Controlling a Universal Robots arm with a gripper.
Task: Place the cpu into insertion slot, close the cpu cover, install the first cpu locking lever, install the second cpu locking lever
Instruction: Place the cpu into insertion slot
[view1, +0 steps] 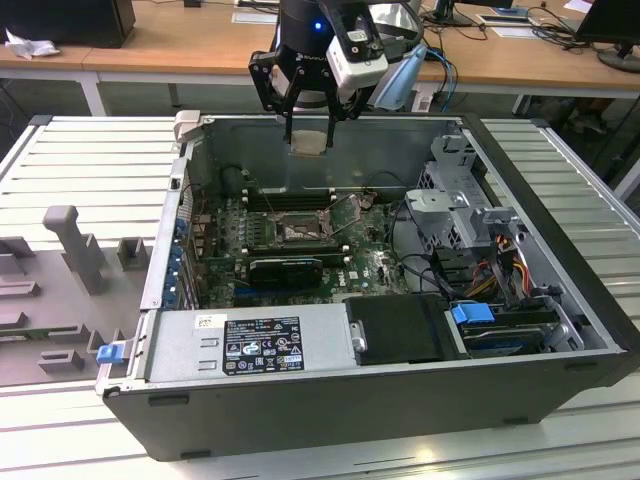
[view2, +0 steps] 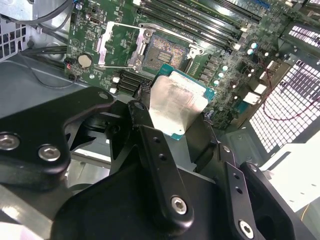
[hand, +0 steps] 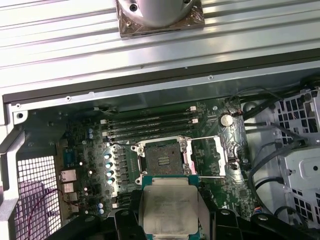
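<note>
I am holding the cpu in my pincer. My pincer is open most of the way. Its two black fingers are squeezing the little square chip from two opposite sides, so they are only as far apart as the chip is wide. In both wrist views the shiny silver face of the cpu is pointing up toward the cameras, and a thin green edge is peeking out around it.

In the exterior view I am hanging high over the far wall of the open computer case, which is lying on a ribbed metal table. The chip is up in the air and is touching nothing but my fingers.

The insertion slot is sitting down on the green board inside the case, well below the chip. In the first wrist view the insertion slot is showing its dark square middle, with nothing lying in it. The cpu cover is standing open, flipped over to one side of the slot, and I am seeing the board through its big window. Long black memory slots are lying just beside the slot on its far side. In the exterior view a black card is sitting near the slot on its near side.
</note>
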